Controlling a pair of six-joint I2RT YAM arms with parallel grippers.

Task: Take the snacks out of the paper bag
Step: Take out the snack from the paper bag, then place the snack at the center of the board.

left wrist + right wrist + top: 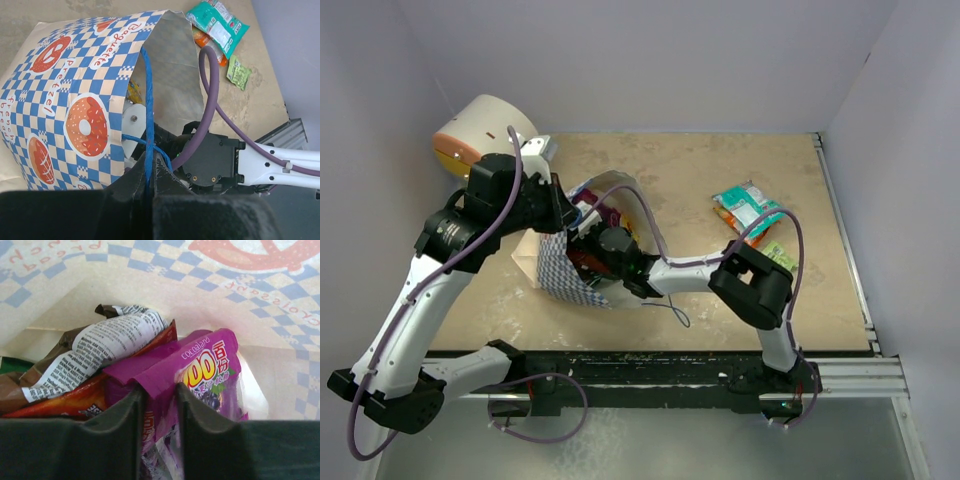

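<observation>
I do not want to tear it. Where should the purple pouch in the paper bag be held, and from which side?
Pinch the purple pouch by its flat upper edge, coming in through the paper bag's mouth. That edge stands toward the mouth, free of the crumpled packets beside it; the right gripper pinches there.

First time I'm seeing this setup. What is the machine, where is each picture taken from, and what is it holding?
Two robot arms are bolted at the near edge of the table. One picture looks down from above; the other two come from a camera on each wrist. The left gripper pinches the blue handle of the paper bag. The right gripper reaches inside the bag, closing on a purple pouch, with a red packet beside it. A teal packet and a light-green packet lie on the table, outside the bag.
</observation>
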